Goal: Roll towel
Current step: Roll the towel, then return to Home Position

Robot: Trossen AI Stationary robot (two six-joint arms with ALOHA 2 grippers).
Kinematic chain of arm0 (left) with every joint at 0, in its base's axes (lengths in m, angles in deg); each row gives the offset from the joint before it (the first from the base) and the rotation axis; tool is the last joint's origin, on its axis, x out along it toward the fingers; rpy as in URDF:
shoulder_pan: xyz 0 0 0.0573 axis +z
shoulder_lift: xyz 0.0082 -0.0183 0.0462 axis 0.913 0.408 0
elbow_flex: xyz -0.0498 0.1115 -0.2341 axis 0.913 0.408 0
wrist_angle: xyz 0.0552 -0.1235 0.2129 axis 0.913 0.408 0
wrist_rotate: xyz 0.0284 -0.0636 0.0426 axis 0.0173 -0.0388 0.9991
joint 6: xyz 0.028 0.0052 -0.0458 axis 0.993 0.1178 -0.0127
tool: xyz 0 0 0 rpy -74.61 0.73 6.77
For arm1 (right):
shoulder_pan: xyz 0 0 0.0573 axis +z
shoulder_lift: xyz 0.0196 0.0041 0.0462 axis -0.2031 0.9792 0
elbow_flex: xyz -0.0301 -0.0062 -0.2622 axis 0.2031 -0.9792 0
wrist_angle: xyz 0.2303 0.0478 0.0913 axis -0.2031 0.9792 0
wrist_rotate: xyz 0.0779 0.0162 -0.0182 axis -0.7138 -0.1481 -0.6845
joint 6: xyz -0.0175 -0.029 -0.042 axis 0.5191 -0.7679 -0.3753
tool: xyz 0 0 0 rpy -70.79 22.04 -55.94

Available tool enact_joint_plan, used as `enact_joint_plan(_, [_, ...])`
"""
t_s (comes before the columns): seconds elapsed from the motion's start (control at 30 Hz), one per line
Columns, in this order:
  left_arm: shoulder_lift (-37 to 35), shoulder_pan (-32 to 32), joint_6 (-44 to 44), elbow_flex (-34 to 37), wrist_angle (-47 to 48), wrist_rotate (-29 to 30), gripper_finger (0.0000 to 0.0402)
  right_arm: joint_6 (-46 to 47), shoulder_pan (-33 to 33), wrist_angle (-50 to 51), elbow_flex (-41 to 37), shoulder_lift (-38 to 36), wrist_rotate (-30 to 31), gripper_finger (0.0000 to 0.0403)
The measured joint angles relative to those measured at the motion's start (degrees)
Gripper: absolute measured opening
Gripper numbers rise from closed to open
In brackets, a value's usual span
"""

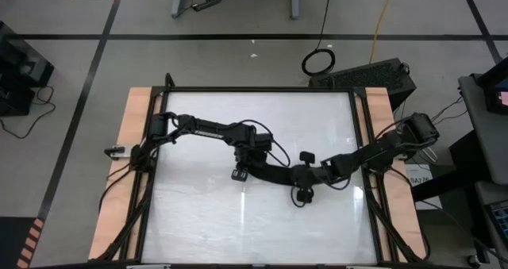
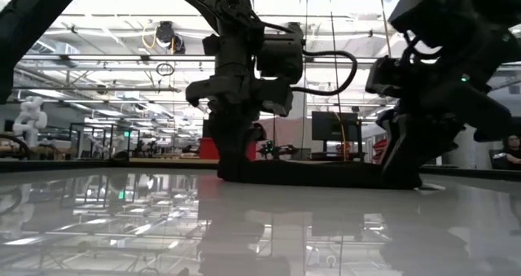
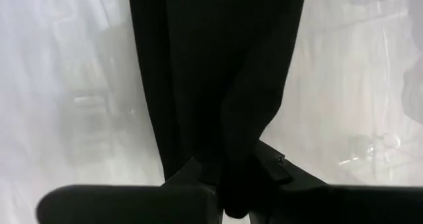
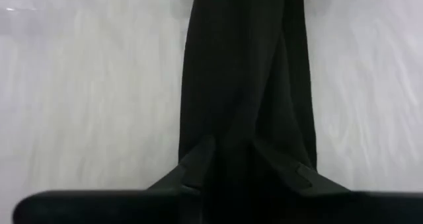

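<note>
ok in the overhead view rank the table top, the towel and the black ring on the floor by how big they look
1. Table top, by far the largest.
2. Towel, a narrow dark strip partly hidden under both pincers, so its full extent is unsure.
3. Black ring on the floor, smallest, though not far off the towel's visible part.

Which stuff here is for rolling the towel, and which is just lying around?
For the job:
- towel, a narrow black strip between the two arms
- left gripper, shut on the towel
- right gripper, shut on the towel

Just lying about:
- black cable loop on the floor beyond the table
</note>
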Motion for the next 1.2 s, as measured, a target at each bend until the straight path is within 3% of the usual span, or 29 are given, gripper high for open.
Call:
enact_joint_plan(0.17, [-0.2,0.0,-0.7,0.1,1.0,-2.2,0.0069,-2.2,-2.2,-2.3,-0.1,-0.3,-3.1,0.0106])
enact_joint_plan(0.43, [-5.2,0.0,-3.5,0.3,2.4,-3.5,0.0220,-2.7,-2.3,-3.1,-0.3,-6.4,-4.8,0.0154])
enact_joint_plan(0.57, [-9.4,0.2,-5.6,0.3,2.5,-3.5,0.0269,-2.8,-2.3,-2.8,-0.3,-12.7,-4.6,0.0168])
enact_joint_plan(0.83, [-20.3,0.0,-12.6,0.2,3.3,1.0,0.0281,-5.5,-2.3,1.8,-0.3,-29.9,-4.3,0.0171])
enact_joint_plan(1.07, [-34.2,-3.1,-18.6,0.9,0.5,15.2,0.0281,-7.4,-2.3,11.3,-0.2,-49.9,-4.1,0.0171])
enact_joint_plan(1.2, [-44.4,-5.8,-24.7,6.9,-4.8,22.7,0.0281,-7.1,-2.3,19.1,-0.2,-59.5,-3.7,0.0171])
